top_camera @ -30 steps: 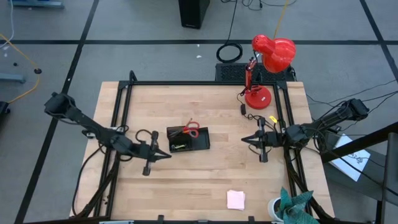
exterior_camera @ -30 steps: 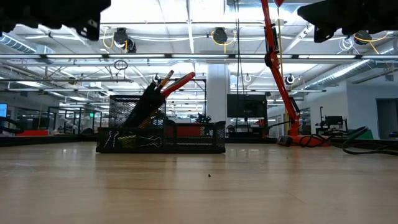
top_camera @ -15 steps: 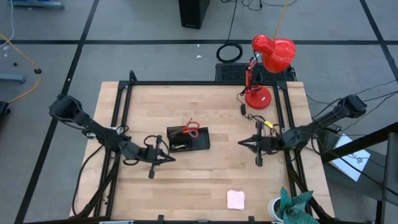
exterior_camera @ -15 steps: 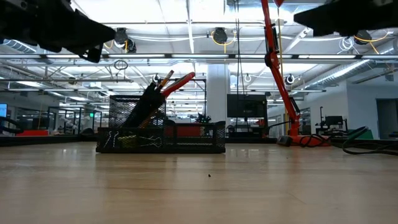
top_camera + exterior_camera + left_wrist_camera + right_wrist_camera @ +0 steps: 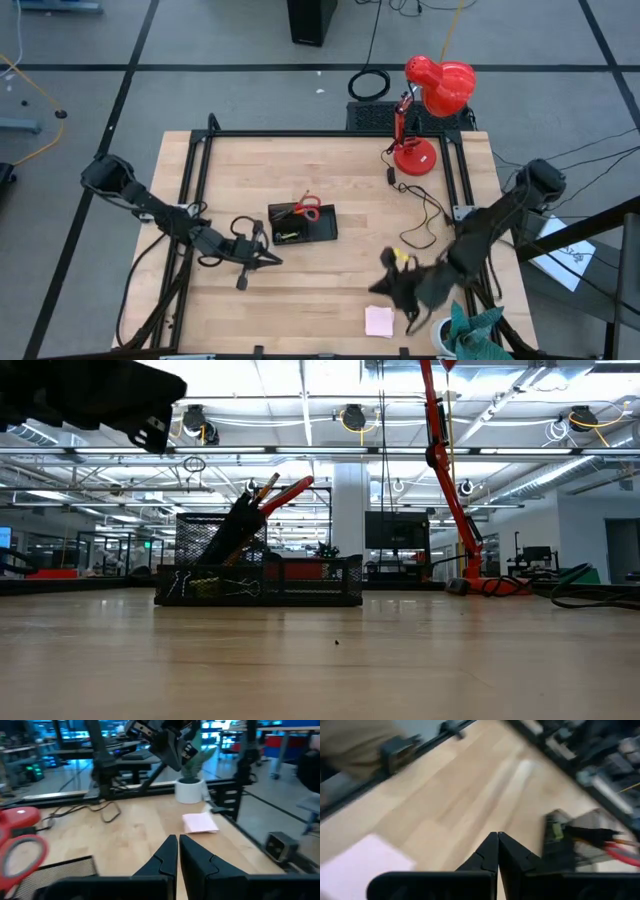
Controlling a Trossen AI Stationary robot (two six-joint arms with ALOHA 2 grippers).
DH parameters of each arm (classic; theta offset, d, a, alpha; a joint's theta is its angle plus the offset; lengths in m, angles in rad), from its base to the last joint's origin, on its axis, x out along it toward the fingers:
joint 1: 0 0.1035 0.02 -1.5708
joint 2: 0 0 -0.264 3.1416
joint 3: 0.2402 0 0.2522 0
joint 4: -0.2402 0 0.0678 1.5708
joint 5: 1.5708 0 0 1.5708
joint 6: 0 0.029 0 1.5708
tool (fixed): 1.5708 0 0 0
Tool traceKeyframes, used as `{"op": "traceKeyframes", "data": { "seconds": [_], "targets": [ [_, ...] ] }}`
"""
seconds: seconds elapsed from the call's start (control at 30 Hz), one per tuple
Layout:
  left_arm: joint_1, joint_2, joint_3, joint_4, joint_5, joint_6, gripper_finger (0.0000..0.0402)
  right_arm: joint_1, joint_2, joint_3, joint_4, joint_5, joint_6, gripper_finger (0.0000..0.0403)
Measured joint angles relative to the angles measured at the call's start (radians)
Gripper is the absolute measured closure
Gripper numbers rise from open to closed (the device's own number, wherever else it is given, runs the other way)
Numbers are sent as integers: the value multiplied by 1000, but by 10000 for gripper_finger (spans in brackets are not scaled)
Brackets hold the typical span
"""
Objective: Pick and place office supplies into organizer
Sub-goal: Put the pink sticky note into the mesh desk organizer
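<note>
The pale pink square note pad (image 5: 379, 320) lies flat near the table's front edge on the right side, well apart from the organizer (image 5: 303, 224) and the only supply left outside it. It looks light, thin and soft-edged, a stack of paper that would likely bend or fan if pinched at a corner and slide on the smooth wood if pushed. A sound hold would probably be across one edge, one finger slipped beneath it.

The right gripper (image 5: 392, 287) hangs just beside the pad, on the organizer side of it, its fingers pressed together and empty; its wrist view shows the pad off to the lower left. It would have to open before any grasp.

The organizer sits near the table's middle, with the red-handled scissors (image 5: 307, 209) and an orange pencil (image 5: 262, 488) leaning out of its taller compartment and tiny clips (image 5: 215, 586) in the shallow one. The left gripper (image 5: 272, 258) waits just in front of the organizer, jaws nearly together and holding nothing. A red desk lamp (image 5: 430, 110) stands at the far right corner.
</note>
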Motion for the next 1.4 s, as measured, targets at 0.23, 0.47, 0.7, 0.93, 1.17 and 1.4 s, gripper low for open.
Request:
{"op": "traceKeyframes", "data": {
  "seconds": [0.23,0.47,0.7,0.93,1.17,1.4],
  "targets": [
    [-25,0,0,1,-42,0,376,102,186,235,-365,-159,199,403],
    [-26,0,0,5,-68,-1,376,134,255,276,-410,-363,494,403],
    [-26,0,0,12,-68,-4,376,136,352,226,-408,-422,568,403],
    [-26,0,0,11,-69,29,376,116,449,208,-388,-540,543,403],
    [-26,0,0,9,-69,23,376,84,494,181,-239,-593,502,403],
    [-26,0,0,5,-69,18,376,37,501,179,-157,-571,402,403]
  ]
}}
